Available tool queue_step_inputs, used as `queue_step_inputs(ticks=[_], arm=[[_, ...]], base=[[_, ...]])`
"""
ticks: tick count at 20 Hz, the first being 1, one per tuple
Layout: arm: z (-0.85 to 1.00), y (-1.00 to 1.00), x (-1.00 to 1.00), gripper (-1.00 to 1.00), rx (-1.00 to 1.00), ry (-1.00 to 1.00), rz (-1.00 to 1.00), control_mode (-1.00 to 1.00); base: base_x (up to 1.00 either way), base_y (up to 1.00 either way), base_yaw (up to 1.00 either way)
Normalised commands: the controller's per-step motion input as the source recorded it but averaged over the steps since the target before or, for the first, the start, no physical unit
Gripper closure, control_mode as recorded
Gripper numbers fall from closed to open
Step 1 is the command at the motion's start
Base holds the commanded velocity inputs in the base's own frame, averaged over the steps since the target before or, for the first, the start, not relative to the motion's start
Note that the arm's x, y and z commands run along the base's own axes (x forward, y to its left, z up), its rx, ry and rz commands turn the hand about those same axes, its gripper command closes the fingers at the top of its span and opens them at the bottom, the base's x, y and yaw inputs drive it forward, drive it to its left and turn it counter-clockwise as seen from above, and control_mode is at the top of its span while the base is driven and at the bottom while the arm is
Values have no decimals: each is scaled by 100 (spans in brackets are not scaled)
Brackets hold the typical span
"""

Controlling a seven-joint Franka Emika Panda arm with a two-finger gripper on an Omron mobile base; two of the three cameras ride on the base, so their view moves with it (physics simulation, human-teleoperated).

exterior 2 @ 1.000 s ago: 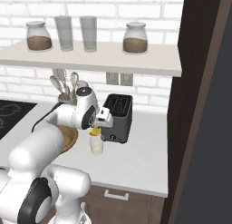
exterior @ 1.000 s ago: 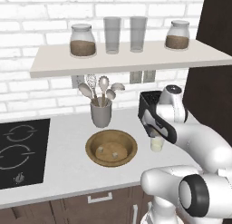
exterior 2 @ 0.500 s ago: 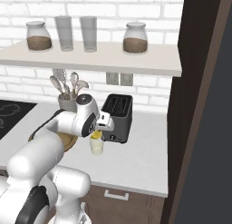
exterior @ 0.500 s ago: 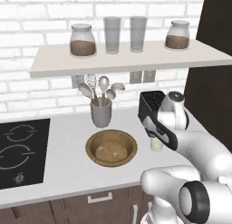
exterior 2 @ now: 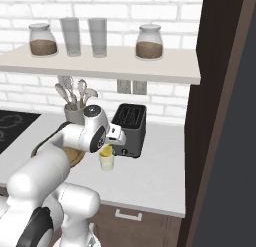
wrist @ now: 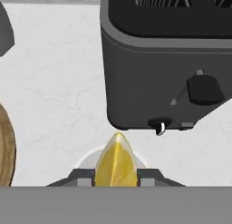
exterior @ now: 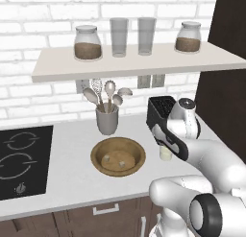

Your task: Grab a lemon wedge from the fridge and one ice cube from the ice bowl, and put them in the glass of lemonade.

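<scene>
since a second ago the gripper (wrist: 116,180) has dropped lower and slid in over the glass of lemonade (exterior 2: 106,162), and the arm's wrist now sits closer to the counter in both base views; nothing else on the counter has shifted.

going left to right on the counter (exterior: 62,183): the black cooktop (exterior: 19,159), then the grey utensil cup (exterior: 107,120) with its spoons, then the ice bowl (exterior: 118,157), a shallow round brown wooden dish with a couple of pale cubes lying in it. just right of that is the glass, short and clear with pale yellow liquid, mostly tucked behind the arm in the left base view. the black toaster (exterior 2: 129,129) stands right behind it, close but whether they touch i can't tell.

the lemon wedge (wrist: 116,162) is a bright yellow pointed slice, pinched between the two dark fingers (wrist: 81,177), so the jaws are closed down to the wedge's width. in the hand view it hangs directly above the glass's pale rim. the fridge (exterior 2: 225,116) is the tall dark slab at far right.
</scene>
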Motion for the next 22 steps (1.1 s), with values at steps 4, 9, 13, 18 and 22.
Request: queue_step_inputs(ticks=[4,9,13,18,22], arm=[[0,0,0,-100,0,0,0,-100],[1,0,-2,-100,0,-1,0,-100],[26,0,-15,-100,7,-5,2,-100],[40,-2,-13,-100,12,-1,0,-100],[34,-6,-40,-100,11,-1,5,-100]], base=[[0,0,0],[0,0,0],[0,0,0],[0,0,0],[0,0,0]])
